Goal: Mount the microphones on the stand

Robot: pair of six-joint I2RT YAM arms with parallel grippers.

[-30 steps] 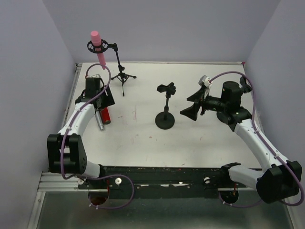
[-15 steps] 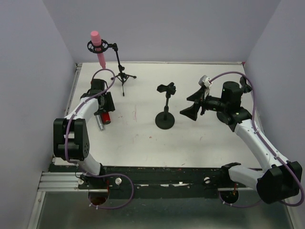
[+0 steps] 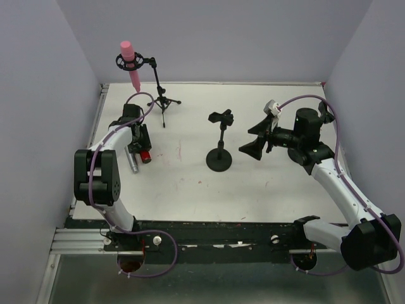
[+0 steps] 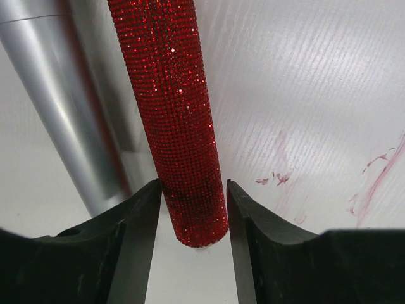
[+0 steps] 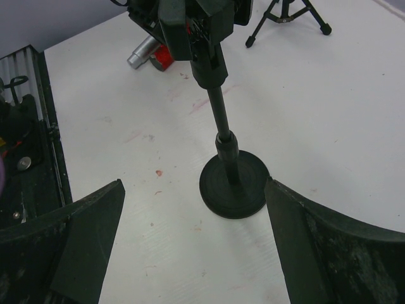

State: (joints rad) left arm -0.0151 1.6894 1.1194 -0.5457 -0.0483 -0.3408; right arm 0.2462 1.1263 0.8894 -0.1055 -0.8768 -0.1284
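In the top view, the pink microphone [image 3: 130, 63] is seen seated in the ring of the tripod stand [image 3: 158, 82], so one of three appears done. The red microphone [image 3: 144, 155] and the silver-grey microphone [image 3: 133, 163] lie side by side on the table [image 3: 253, 190], under the left gripper [image 3: 137, 144], which is lowered onto them, presumably for a pick. The right gripper [image 3: 256, 142] is held wide beside the round-base stand [image 3: 219, 158], probably in waiting.

In the left wrist view, the butt end of the red microphone [image 4: 174, 114] is flanked closely by the narrow jaws. Whether it is firmly clamped cannot be told. The silver-grey one [image 4: 60, 107] lies just outside the jaws.

In the right wrist view, the round-base stand [image 5: 233, 183] is framed between spread fingers, and its clip [image 5: 196, 25] holds nothing.
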